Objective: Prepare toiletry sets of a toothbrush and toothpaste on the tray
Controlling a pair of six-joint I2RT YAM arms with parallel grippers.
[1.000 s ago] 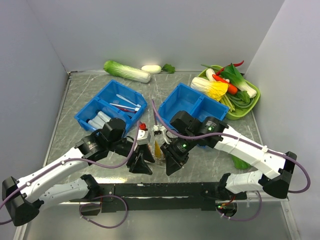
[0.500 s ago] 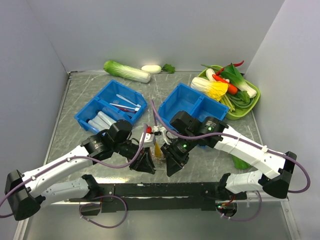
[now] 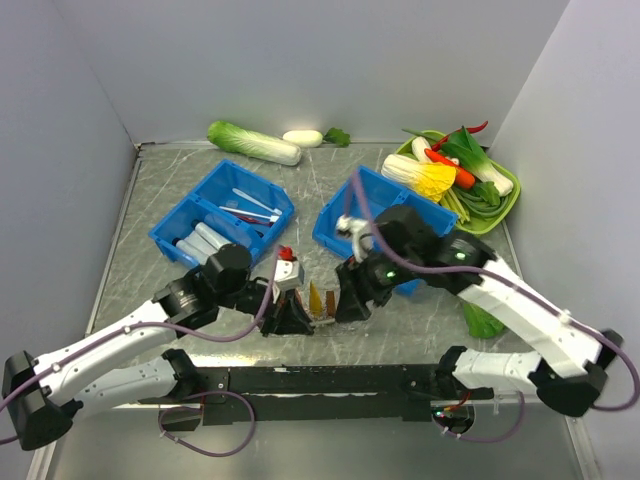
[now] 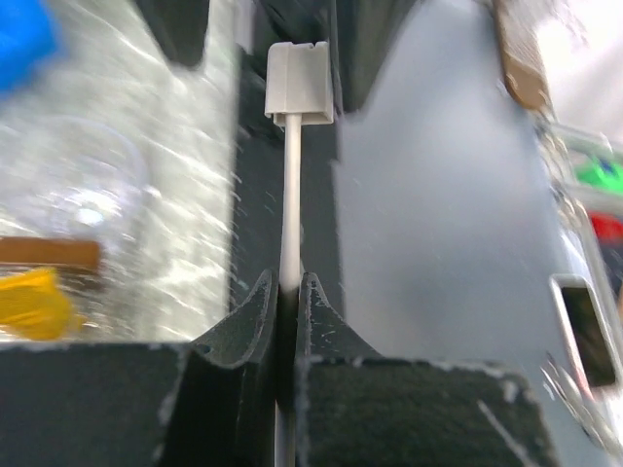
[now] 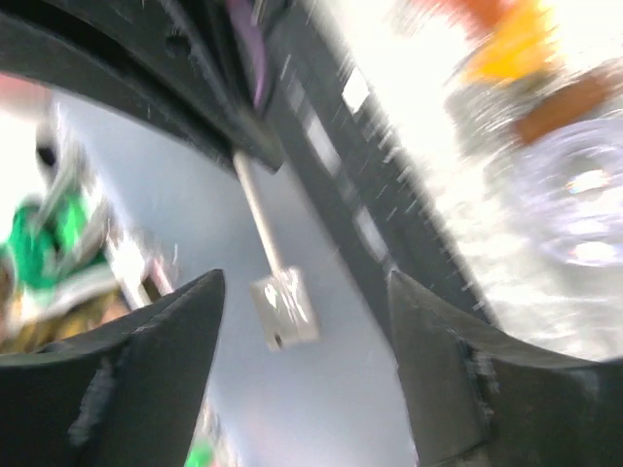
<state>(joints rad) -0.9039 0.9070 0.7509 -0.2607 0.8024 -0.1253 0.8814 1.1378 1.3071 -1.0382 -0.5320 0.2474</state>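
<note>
Left gripper (image 4: 289, 284) clamps the slim whitish plastic toothbrush (image 4: 290, 195) by its handle.
Its jaws are closed tight on the thin shaft, with the boxy grey head pointing away, just beside the clear, bumpy oval tray (image 4: 92, 195). The right gripper (image 5: 302, 284) stands wide open close by, holding nothing.

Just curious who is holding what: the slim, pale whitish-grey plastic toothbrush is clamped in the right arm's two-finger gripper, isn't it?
Not quite. The slim, pale whitish-grey plastic toothbrush is clamped in the left gripper, not the right one. The left wrist view shows its fingers shut on the shaft. The right gripper stands open, gripping nothing.
</note>
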